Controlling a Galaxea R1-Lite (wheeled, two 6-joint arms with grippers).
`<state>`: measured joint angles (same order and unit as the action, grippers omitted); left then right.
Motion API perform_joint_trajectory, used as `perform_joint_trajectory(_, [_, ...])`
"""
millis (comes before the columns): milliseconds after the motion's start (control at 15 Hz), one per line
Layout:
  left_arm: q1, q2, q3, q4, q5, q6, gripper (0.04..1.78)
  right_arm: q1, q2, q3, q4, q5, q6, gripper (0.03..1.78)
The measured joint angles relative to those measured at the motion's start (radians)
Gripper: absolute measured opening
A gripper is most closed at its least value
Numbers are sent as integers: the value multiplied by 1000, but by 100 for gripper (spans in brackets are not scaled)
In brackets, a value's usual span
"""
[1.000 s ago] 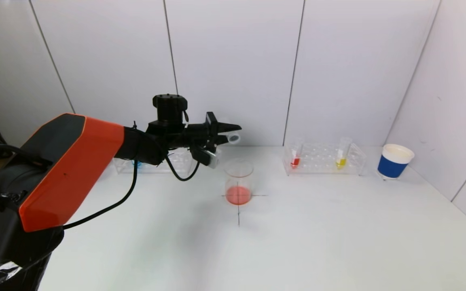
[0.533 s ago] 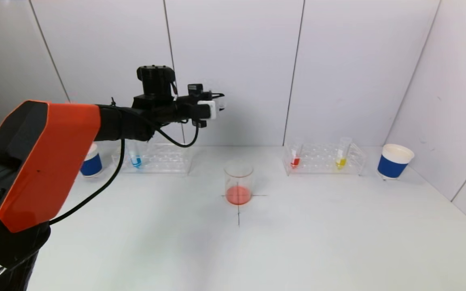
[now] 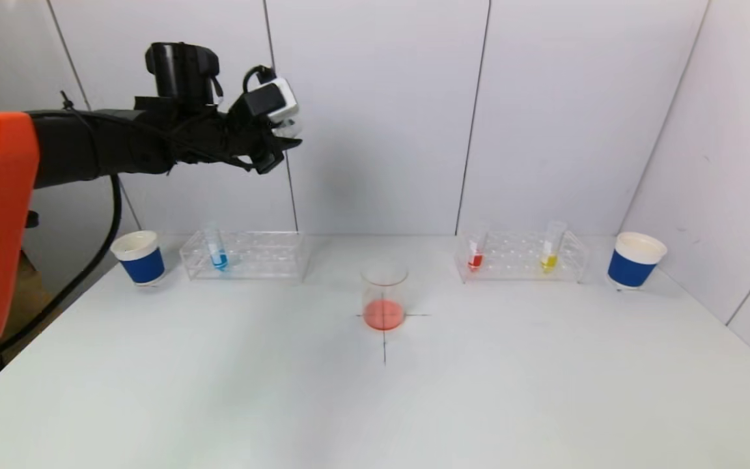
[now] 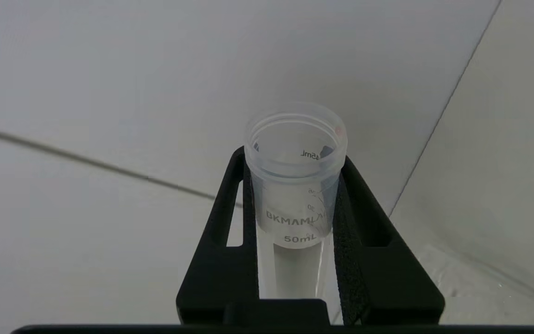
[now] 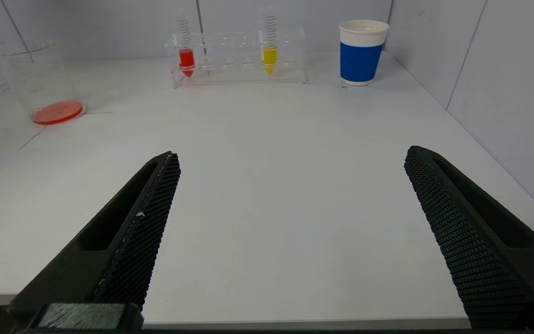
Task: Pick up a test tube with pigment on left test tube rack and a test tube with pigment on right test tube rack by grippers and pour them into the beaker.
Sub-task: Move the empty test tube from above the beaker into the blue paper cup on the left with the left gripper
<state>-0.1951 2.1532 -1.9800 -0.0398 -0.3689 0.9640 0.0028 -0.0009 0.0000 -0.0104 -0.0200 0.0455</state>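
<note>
Risen up and leftward from above the beaker [image 3: 384, 294], left gripper [image 4: 295, 204] clamping an empty test tube [image 4: 295, 176]; right gripper [image 5: 290, 222] spread wide.

Place: lab bench | evidence: test tube racks [image 3: 523, 256], beaker [image 3: 384, 293], white panel walls [image 3: 375, 111]

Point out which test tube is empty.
The test tube clamped in the left claw, raised above the table: clear inside, while the racked blue, red and yellow tubes hold pigment.
</note>
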Motion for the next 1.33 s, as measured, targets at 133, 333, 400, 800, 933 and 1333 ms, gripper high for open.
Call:
perform_joint_trajectory(133, [33, -52, 0, 58, 4, -122, 47, 0, 0, 0, 0, 0, 0, 176])
perform_joint_trajectory(333, [119, -124, 2, 110, 7, -331, 47, 0, 0, 0, 0, 0, 0, 176])
perform_joint_trajectory(400, [160, -150, 16, 136, 7, -400, 47, 0, 0, 0, 0, 0, 0, 176])
perform_joint_trajectory(800, [401, -260, 188, 164, 30, -771, 47, 0, 0, 0, 0, 0, 0, 176])
perform_joint_trajectory(933, [464, -282, 270, 119, 76, -812, 47, 0, 0, 0, 0, 0, 0, 176])
perform_joint_trajectory(1333, [603, -281, 544, -258, 118, -856, 47, 0, 0, 0, 0, 0, 0, 176])
